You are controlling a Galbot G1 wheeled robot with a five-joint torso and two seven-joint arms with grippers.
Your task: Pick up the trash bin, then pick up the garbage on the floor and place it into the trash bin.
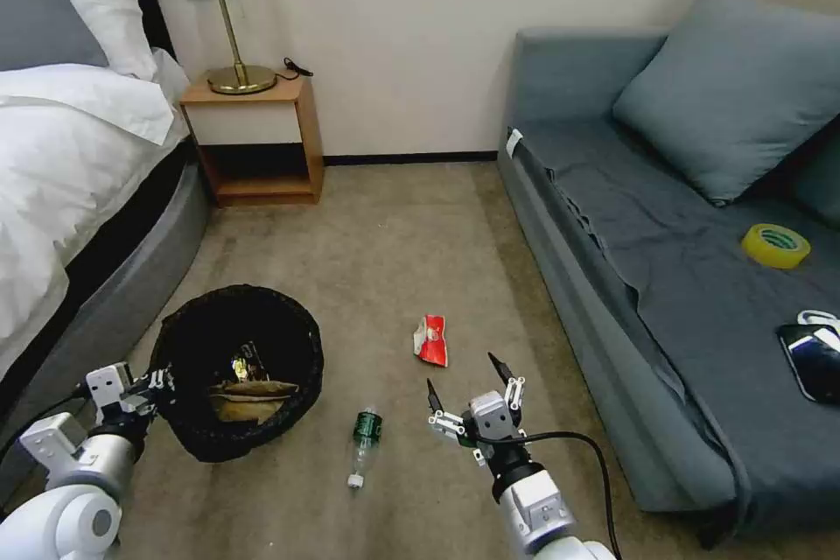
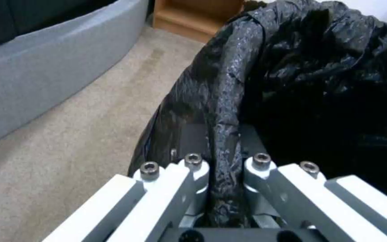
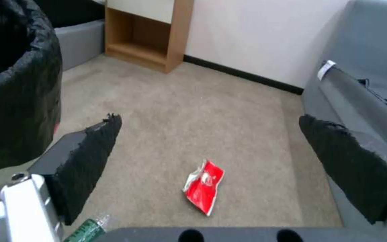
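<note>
You see the left claw (image 1: pixel 160 382) clamped on the rim of the bin (image 1: pixel 236 367), at the bin's 9 o'clock side; the left wrist view shows the black bag (image 2: pixel 229 111) pinched between its fingers (image 2: pixel 193 168). Inside the bin lie a brown paper bag (image 1: pixel 252 398) and a gold-red wrapper (image 1: pixel 247 363). Your right claw (image 1: pixel 468 381) hangs with fingers wide apart, holding nothing. The red packet (image 1: pixel 431 339) lies on the floor (image 1: pixel 394 245) at 11 o'clock from this claw, and the bottle (image 1: pixel 364 444) lies at its 9 o'clock, near the bin.
</note>
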